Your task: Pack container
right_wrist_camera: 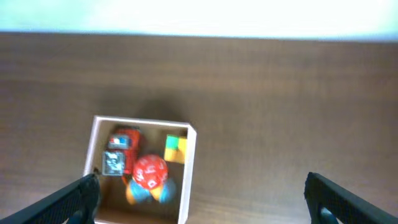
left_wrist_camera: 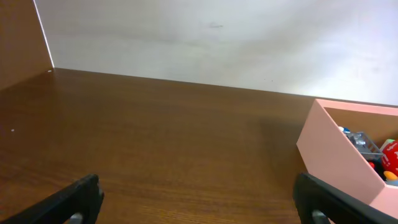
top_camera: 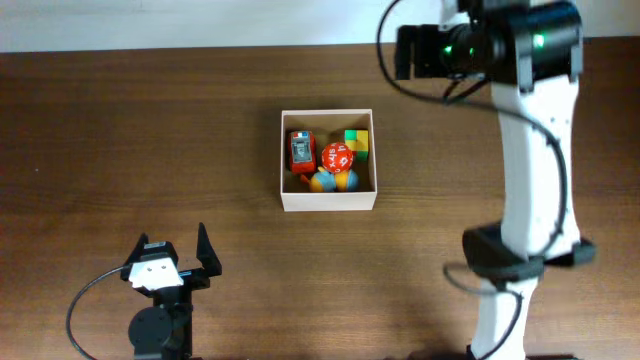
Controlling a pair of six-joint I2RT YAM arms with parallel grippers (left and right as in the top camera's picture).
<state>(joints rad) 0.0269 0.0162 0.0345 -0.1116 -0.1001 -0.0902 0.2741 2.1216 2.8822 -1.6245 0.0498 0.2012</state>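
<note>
I see the left gripper [left_wrist_camera: 196, 183] and right gripper [right_wrist_camera: 201, 182] both spread wide, empty, away from the square white-walled cardboard container [top_camera: 328, 202].

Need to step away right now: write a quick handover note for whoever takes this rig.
Left pincer: open, empty, low over the table.
Right pincer: open, empty, held high, off to the side of the container.
Container: mid-table, holding a red die, red toy, yellow-green block, orange ball and blue ball.
Done: no toy shows outside it.
Left: likely nothing but parking the arms.
</note>
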